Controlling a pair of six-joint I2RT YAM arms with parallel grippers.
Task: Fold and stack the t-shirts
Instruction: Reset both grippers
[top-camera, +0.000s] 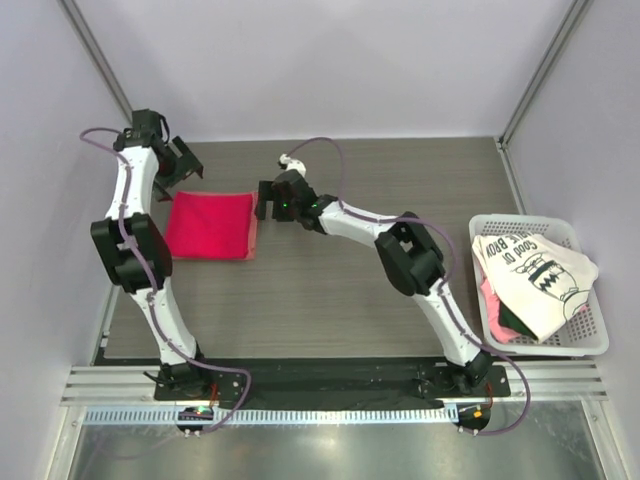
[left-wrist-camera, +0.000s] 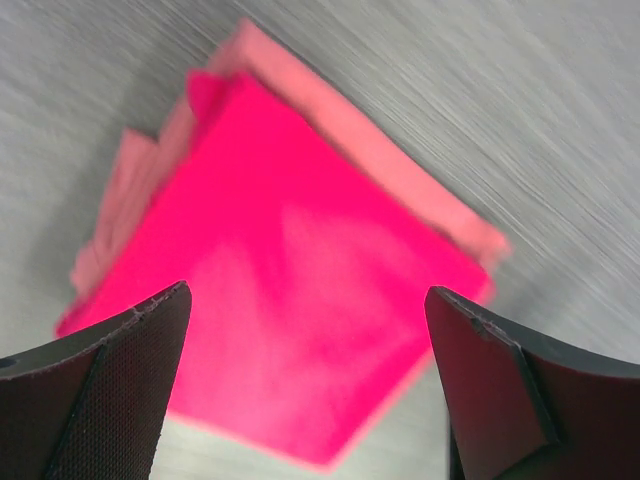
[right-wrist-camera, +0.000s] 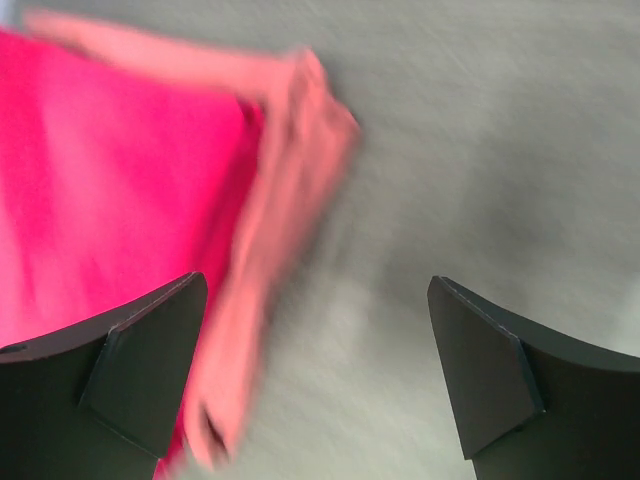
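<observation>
The folded crimson-magenta cloth t-shirt (top-camera: 208, 225) lies flat on the left of the grey wood-grain tabletop (top-camera: 350, 300), nearly square, its slightly longer side running left to right. It covers a folded salmon-pink t-shirt (top-camera: 252, 232), which shows only as strips along the right and back edges. The left end effector (left-wrist-camera: 308, 290) hovers above the stack with fingers spread. The right end effector (right-wrist-camera: 316, 280), also spread, is at the stack's right edge. Both wrist views are blurred. A crumpled white t-shirt with black print (top-camera: 530, 275) fills the white plastic basket (top-camera: 590, 345) and hides most of the cloth beneath.
</observation>
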